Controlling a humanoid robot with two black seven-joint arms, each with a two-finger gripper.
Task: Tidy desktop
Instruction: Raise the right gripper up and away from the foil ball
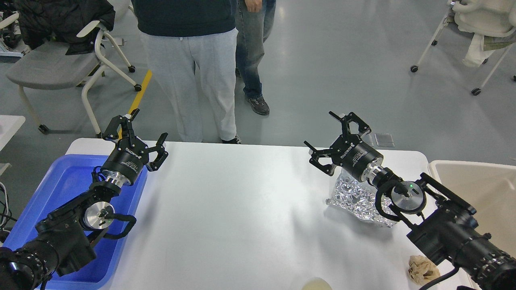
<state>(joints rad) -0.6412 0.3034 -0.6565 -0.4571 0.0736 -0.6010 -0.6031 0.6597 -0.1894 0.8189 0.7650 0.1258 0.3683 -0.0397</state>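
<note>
The white desktop (pixel 250 201) fills the middle of the head view. A crumpled silver foil bag (pixel 354 197) lies on its right part, partly hidden under my right arm. My right gripper (pixel 328 139) hangs open above the table's far right edge, just beyond the foil bag, with nothing between its fingers. A crumpled brown paper ball (pixel 422 269) sits near the front right edge. My left gripper (pixel 139 135) is open and empty, raised over the far corner of the blue tub (pixel 64 189).
A beige bin (pixel 475 193) stands off the table's right end. A pale round object (pixel 316 284) peeks in at the bottom edge. Two people (pixel 193 68) stand just behind the table. Chairs (pixel 56 64) stand at the far left and far right.
</note>
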